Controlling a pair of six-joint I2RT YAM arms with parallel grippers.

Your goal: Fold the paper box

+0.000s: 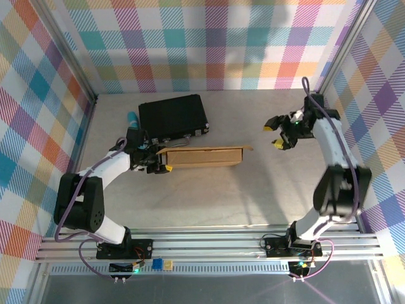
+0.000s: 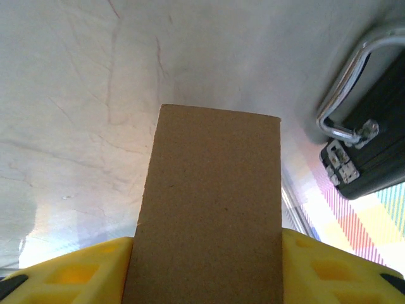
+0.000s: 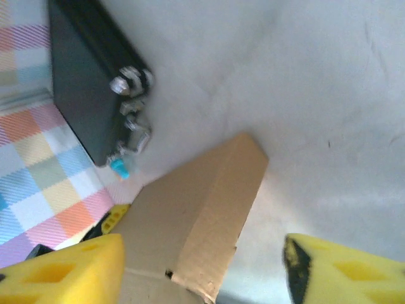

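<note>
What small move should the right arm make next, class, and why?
Probably bring the right end effector left toward the free end of the cardboard box. The left end effector clamps the box's other end, while the right one hangs open, apart from it.

left claw (image 1: 161,159) clamped, right claw (image 1: 273,135) spread wide apart.

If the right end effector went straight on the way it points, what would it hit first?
The right end effector would probably meet the paper box first, at its near end; depth is unclear.
</note>
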